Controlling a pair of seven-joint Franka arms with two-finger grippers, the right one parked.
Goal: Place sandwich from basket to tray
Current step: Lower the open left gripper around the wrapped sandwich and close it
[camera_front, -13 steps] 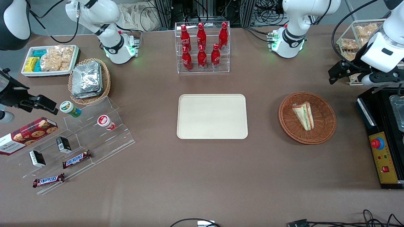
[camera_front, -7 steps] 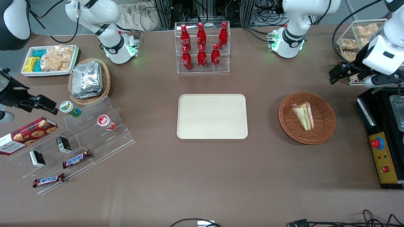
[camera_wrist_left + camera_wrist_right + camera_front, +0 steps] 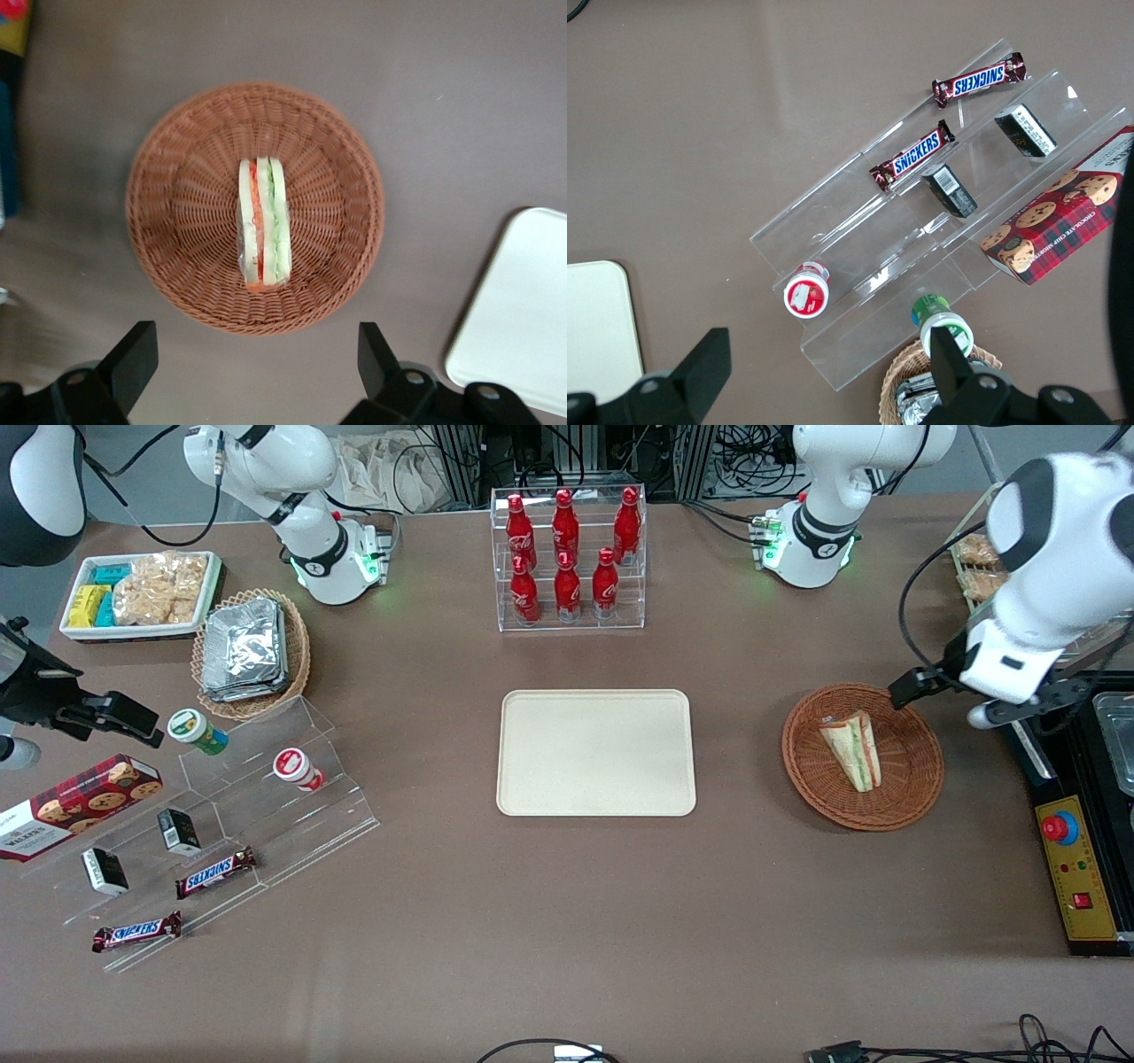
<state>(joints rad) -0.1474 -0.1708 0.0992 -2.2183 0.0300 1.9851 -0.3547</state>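
Observation:
The sandwich (image 3: 852,750), a wrapped white-bread wedge with green and red-orange filling, lies in the round reddish-brown wicker basket (image 3: 912,779). The cream tray (image 3: 595,752) sits bare at the table's middle, toward the parked arm's end from the basket. My gripper (image 3: 992,708) hangs high over the basket's rim on the working arm's side. In the left wrist view the gripper (image 3: 255,341) is open, its fingers wide apart and holding nothing. The sandwich (image 3: 262,226) stands on edge in the basket (image 3: 177,177), and a corner of the tray (image 3: 523,319) shows.
A black control box with a red button (image 3: 1067,841) stands close to the basket at the working arm's end. A wire basket of snacks (image 3: 974,558) is farther from the camera. The bottle rack (image 3: 569,558) stands farther back than the tray. A clear shelf (image 3: 221,815) of snacks lies toward the parked arm's end.
The left arm has come down well lower toward the table and moved only a little toward the basket; the gripper now hangs at the basket's rim. The sandwich has not moved.

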